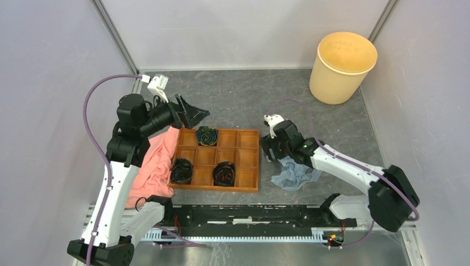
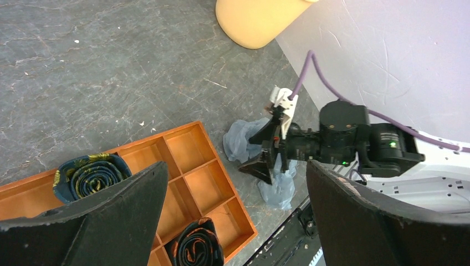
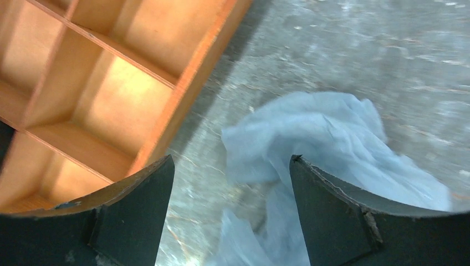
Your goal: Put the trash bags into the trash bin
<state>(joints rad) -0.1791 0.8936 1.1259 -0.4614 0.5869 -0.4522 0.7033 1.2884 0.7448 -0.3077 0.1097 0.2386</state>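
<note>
The pale-blue trash bag [image 1: 295, 175] lies crumpled on the grey table just right of the tray. It also shows in the left wrist view [image 2: 277, 188] and in the right wrist view [image 3: 316, 127]. The pale yellow trash bin [image 1: 341, 66] stands upright and looks empty at the back right; its base shows in the left wrist view [image 2: 252, 19]. My right gripper [image 1: 270, 148] [image 3: 230, 160] is open and low over the bag's left edge, holding nothing. My left gripper [image 1: 195, 114] [image 2: 235, 166] is open and empty, raised above the tray's back left corner.
An orange-brown compartment tray [image 1: 248, 158] holds three rolled dark cloths [image 1: 207, 136]. A salmon-pink cloth [image 1: 158, 163] lies against its left side under the left arm. A black rail [image 1: 249, 213] runs along the near edge. Walls close in on three sides.
</note>
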